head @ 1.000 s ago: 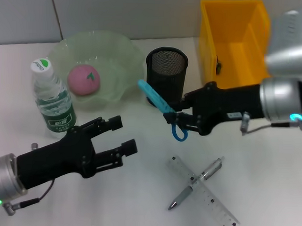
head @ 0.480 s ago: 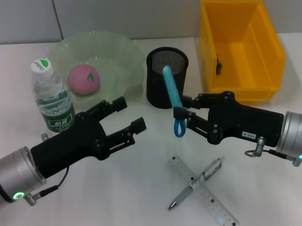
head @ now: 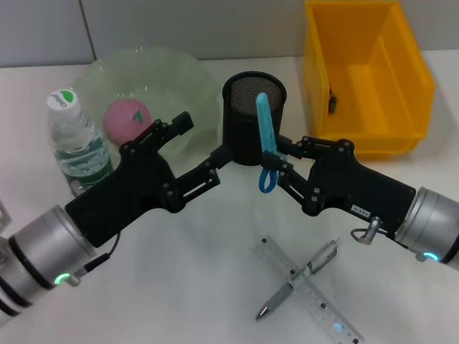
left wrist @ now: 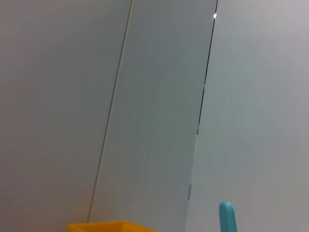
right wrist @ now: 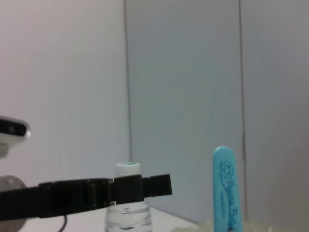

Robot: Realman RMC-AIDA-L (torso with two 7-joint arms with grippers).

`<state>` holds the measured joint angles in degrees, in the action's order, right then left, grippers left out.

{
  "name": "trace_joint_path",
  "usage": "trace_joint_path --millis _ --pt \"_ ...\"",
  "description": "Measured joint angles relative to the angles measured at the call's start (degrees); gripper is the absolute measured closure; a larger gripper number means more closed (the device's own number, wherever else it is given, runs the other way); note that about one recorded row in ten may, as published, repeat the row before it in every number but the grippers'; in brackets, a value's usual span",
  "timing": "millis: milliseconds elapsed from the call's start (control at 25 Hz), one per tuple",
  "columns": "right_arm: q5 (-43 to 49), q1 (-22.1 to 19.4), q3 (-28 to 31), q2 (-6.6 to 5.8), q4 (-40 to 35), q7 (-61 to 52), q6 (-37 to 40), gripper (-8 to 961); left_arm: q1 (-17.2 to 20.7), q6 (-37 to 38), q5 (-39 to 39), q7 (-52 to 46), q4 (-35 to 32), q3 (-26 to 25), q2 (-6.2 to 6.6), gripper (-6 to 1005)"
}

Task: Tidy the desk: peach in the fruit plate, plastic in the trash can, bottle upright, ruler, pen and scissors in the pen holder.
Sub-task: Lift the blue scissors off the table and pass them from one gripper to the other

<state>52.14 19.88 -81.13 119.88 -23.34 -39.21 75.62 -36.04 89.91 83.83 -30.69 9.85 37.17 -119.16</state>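
While my right pincer [head: 281,163] pinches the blue plastic-handled scissors [head: 265,142] near their loop, they stand almost upright, tip up, just in front of the black mesh pen holder [head: 252,118], toward six o'clock of it. To do this well, I think I must lift them over the rim, turn them so they go in straight, and only then let go. My left pincer [head: 196,152] is spread wide at about nine o'clock of the holder, near its wall, so I should bring it to the scissors to take them over. The clear plastic ruler [head: 307,294] and silver pen [head: 297,287] lie crossed on the white desk [head: 210,292], waiting.
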Motion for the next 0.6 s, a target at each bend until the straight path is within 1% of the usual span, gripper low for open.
trace_joint_path --millis 40,80,120,160,200,240,280,320,360,480,520,560,600 --pt "-2.30 0.42 -1.44 0.00 1.49 2.00 0.01 723 -0.40 -0.37 0.06 1.99 1.10 -0.84 -0.01 261" --pt "-2.30 0.42 -1.44 0.00 1.49 2.00 0.01 723 -0.84 -0.82 0.11 4.44 2.37 -1.80 -0.01 262" --pt "-9.03 1.32 -5.70 0.00 3.98 6.09 0.12 723 -1.26 -1.40 0.14 7.41 3.97 -2.90 -0.01 262" --pt "-9.03 1.32 -5.70 0.00 3.98 6.09 0.12 723 -1.26 -1.40 0.14 7.41 3.97 -2.90 -0.01 262" --pt "-14.69 1.58 -9.74 0.01 4.95 9.15 0.21 723 -1.60 -1.89 0.16 10.10 5.50 -4.06 -0.01 262" --pt "-14.69 1.58 -9.74 0.01 4.95 9.15 0.21 723 -1.87 -2.50 0.45 13.09 7.21 -5.61 -0.01 263" --pt "-17.03 1.59 -11.39 0.01 5.13 10.45 0.18 723 -1.96 -2.86 0.89 14.74 8.21 -6.74 -0.01 263" --pt "-21.55 1.68 -15.56 0.00 5.37 12.96 -0.12 723 -1.95 -3.47 2.66 17.33 9.66 -9.39 -0.01 263" --pt "-21.55 1.68 -15.56 0.00 5.37 12.96 -0.12 723 -1.95 -3.47 2.66 17.33 9.66 -9.39 -0.01 264" --pt "-26.66 1.85 -20.99 0.01 5.53 16.06 -0.28 722 -1.27 -4.20 7.72 19.25 10.92 -14.99 -0.01 265" --pt "-29.53 1.97 -24.15 0.00 5.49 17.39 -0.30 722 -0.83 -4.51 10.18 19.48 11.25 -17.68 -0.01 265" --pt "-29.53 1.97 -24.15 0.00 5.49 17.39 -0.30 722 -0.44 -4.81 11.96 19.58 11.58 -19.70 -0.02 265" --pt "-30.84 2.01 -25.41 0.00 5.42 17.96 -0.30 722 0.06 -5.30 13.97 19.77 12.00 -22.17 -0.01 265"
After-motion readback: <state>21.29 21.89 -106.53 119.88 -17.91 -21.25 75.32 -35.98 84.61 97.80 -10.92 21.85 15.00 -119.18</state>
